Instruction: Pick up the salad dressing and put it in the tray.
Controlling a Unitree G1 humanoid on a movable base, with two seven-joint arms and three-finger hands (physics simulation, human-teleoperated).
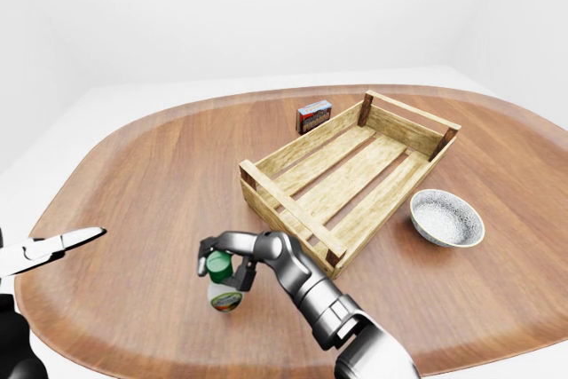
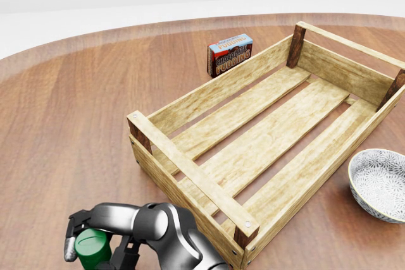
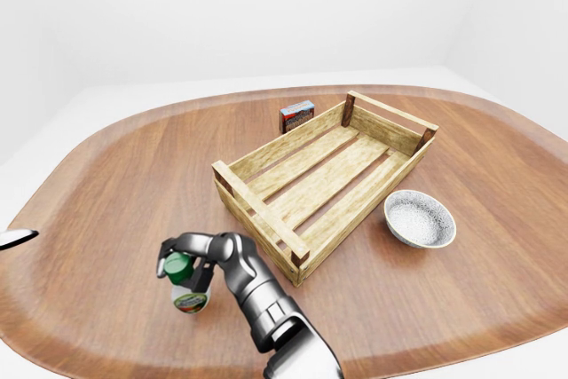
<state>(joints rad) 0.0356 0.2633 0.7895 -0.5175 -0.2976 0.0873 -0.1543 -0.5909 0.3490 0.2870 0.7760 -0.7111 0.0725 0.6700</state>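
Note:
The salad dressing bottle point(image 1: 225, 297) has a green cap and a white body with a label. It stands at the bottom left of the wooden table, left of the tray's near corner. My right hand point(image 1: 222, 265) reaches in from the bottom and its dark fingers close round the bottle's cap and neck; the cap also shows in the head view point(image 2: 93, 246). The tray point(image 1: 284, 206) is an empty slatted wooden crate lying diagonally at the centre. My left hand point(image 1: 67, 241) hovers open and empty at the left edge.
A chocolate pudding box point(image 1: 313, 115) stands just beyond the tray's far long side. A patterned grey bowl point(image 1: 446, 217) sits to the right of the tray. The round wooden table point(image 1: 133, 175) ends close below the bottle.

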